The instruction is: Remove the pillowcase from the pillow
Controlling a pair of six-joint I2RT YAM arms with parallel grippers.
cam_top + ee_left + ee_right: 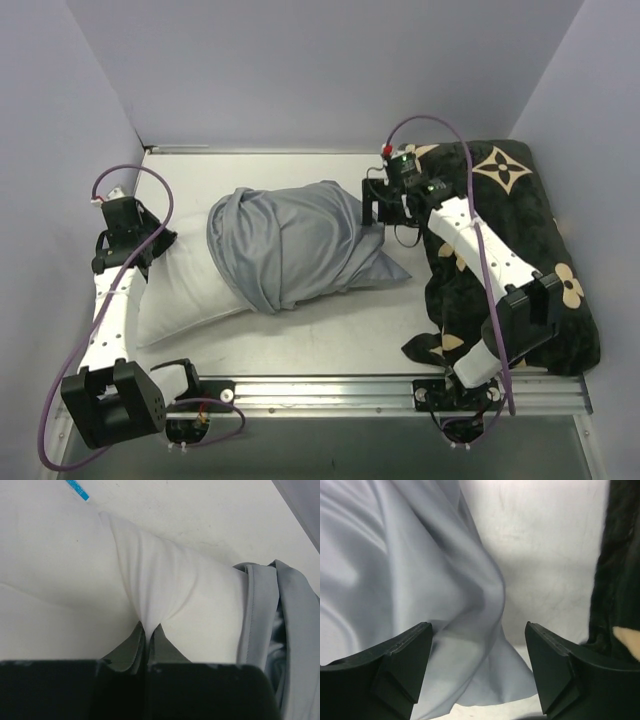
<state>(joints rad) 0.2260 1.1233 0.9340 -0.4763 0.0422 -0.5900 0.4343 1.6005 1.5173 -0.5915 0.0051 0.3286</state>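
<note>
Table (330, 338) under pillow (185, 292), pillowcase (290, 240), cushion (520, 225)

**Pillowcase Bunched at One End, Pillow Half Bare**

The plain blue-grey pillowcase (290, 245) sits bunched and creased over the right part of the plump white pillow (185, 290), which lies slantwise on the table (330, 340). One limp corner of the cloth trails flat onto the surface at the right. The pillow's left end lies uncovered. There a fold of its white skin is drawn to a peak, nipped tight in my left pincer (147, 630), with the sleeve's hemmed edge near it.
</note>
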